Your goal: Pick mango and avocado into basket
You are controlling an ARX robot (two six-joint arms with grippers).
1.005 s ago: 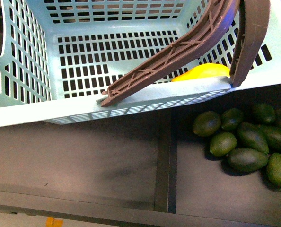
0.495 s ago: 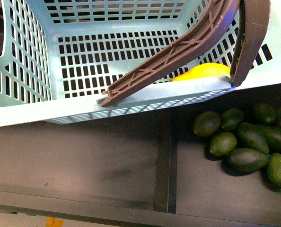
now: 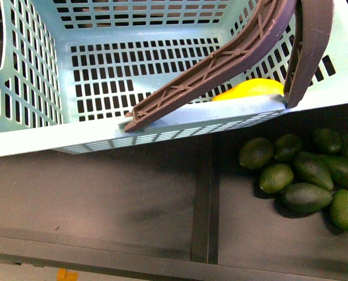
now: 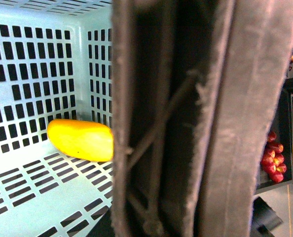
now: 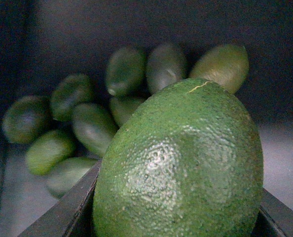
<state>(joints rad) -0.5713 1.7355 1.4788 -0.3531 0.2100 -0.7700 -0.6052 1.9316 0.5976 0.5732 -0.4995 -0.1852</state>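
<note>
The teal basket [image 3: 39, 88] fills the upper part of the front view, its brown handle [image 3: 221, 58] slanting across the near rim. The yellow mango [image 3: 248, 88] lies inside against that rim, and the left wrist view shows the mango [image 4: 80, 139] on the slotted floor. The handle [image 4: 186, 123] blocks the middle of the left wrist view; my left gripper is shut on it, its fingers hidden. My right gripper [image 5: 178, 217] is shut on a pebbly green avocado [image 5: 181, 163], with dark fingers [image 5: 62, 215] on either side. Neither gripper shows in the front view.
Several loose avocados [image 3: 303, 172] lie in the right bin of a dark shelf, below the basket; the same pile [image 5: 87, 123] sits behind the held one. A divider [image 3: 204, 199] splits the shelf. Red and yellow fruit [image 4: 272, 160] sit on shelves beyond the handle.
The basket's handle has edged very slightly left. Nothing else has visibly moved.
</note>
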